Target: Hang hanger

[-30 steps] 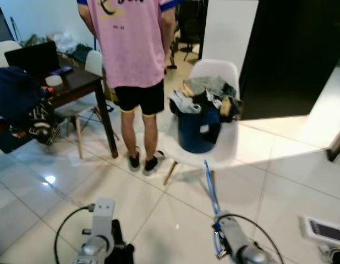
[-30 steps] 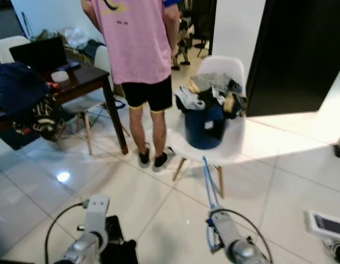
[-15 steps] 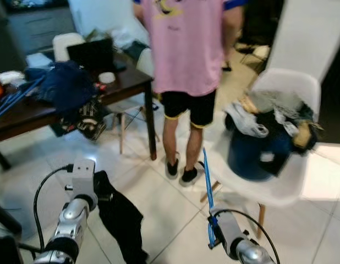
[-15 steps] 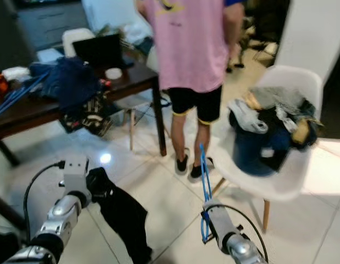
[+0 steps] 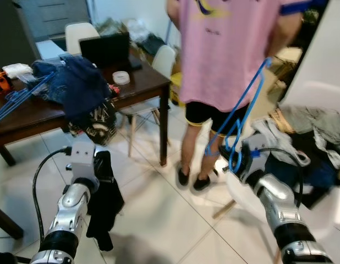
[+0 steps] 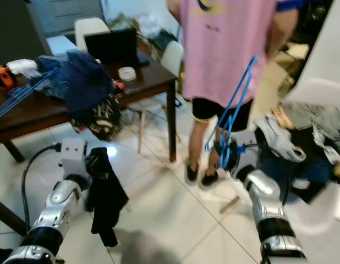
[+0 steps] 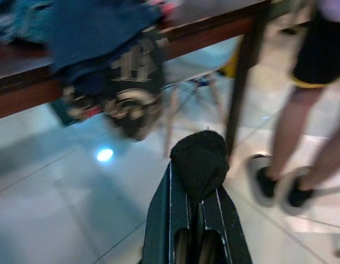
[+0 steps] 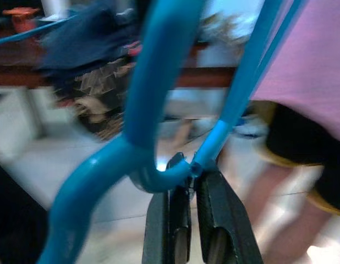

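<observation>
Two things are in hand, one in each gripper. The right gripper [image 8: 193, 170] has its long black fingers pinched shut on the thin blue plastic hanger [image 5: 242, 113], clamping it near the base of the hook, as the right wrist view shows; the frame rises up and away from the wrist, in front of a person in a pink T-shirt and black shorts [image 5: 230, 49] who stands close ahead. The left gripper [image 7: 196, 181] is closed on a limp black garment [image 5: 104, 201], which droops from the fingers toward the white tiled floor [image 5: 159, 220].

Further out, a dark wooden table [image 5: 142, 85] on the robot's left carries a heap of dark blue clothes [image 5: 76, 82], a black laptop [image 5: 107, 49] and more blue hangers [image 5: 16, 99]. On the right stands a white plastic chair [image 6: 318, 91] loaded with laundry.

Judging from this, the picking-up is done: hanger and garment are both secured. No rail or rack can be made out, so the hanging itself remains, as does fitting the garment on the hanger if that is intended.
</observation>
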